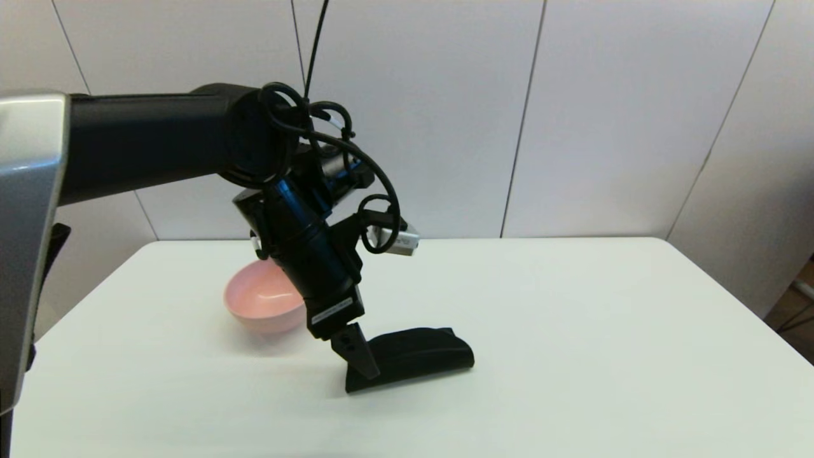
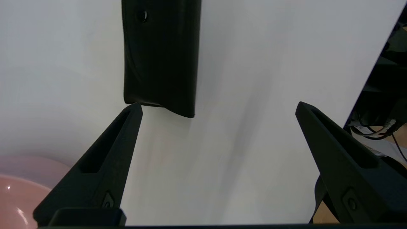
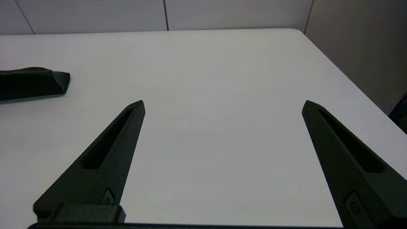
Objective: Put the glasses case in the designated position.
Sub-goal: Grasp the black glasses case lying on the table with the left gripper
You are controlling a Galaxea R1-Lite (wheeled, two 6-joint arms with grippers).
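Now the left end effector (image 1: 357,362) hangs spread wide at the case's (image 1: 413,357) near end — that end is partly hidden behind a finger. Behind the arm, a pink bowl (image 1: 264,306) is half covered. Right end effector (image 3: 222,106) is spread too, over bare white table (image 1: 572,331); grey panelled wall behind.

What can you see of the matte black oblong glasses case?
The matte black oblong glasses case lies flat and closed on the white table, rounded top up, with a small round stud showing in the left wrist view. The open left gripper hangs at its near end, not gripping it. The pink bowl sits apart.
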